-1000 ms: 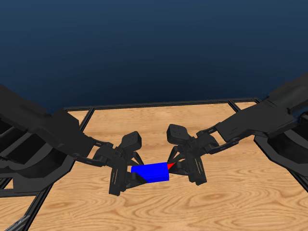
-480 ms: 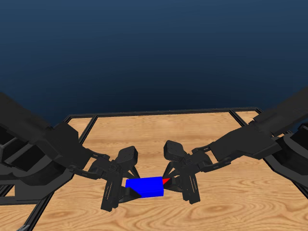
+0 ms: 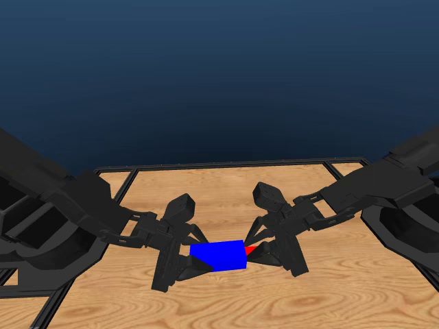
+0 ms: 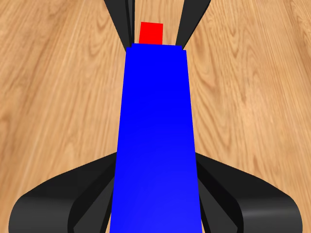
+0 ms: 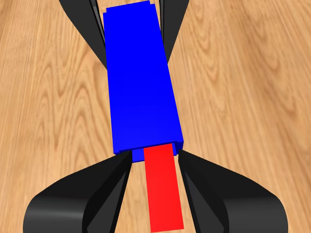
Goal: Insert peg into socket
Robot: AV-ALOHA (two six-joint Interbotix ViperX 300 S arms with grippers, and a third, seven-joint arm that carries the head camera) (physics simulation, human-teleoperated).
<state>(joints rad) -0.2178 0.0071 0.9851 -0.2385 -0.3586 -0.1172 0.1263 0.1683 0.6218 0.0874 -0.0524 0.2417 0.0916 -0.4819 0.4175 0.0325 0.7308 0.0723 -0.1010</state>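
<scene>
The blue socket hangs just above the table's middle, with my left gripper shut on its left end. The red peg enters the socket's right end, and only a short red tip shows in the head view. My right gripper is open around the peg's outer part. In the right wrist view the peg runs between my jaws into the socket. In the left wrist view the socket fills the gap between my jaws, with the peg showing beyond its far end.
The wooden table is bordered by a black frame at the back and left. Both arms reach in from the sides, the left arm and the right arm.
The whole head view has shifted, so the camera moved. My left gripper stays shut on the socket and my right has opened around the peg, with the peg still in the socket's right end.
</scene>
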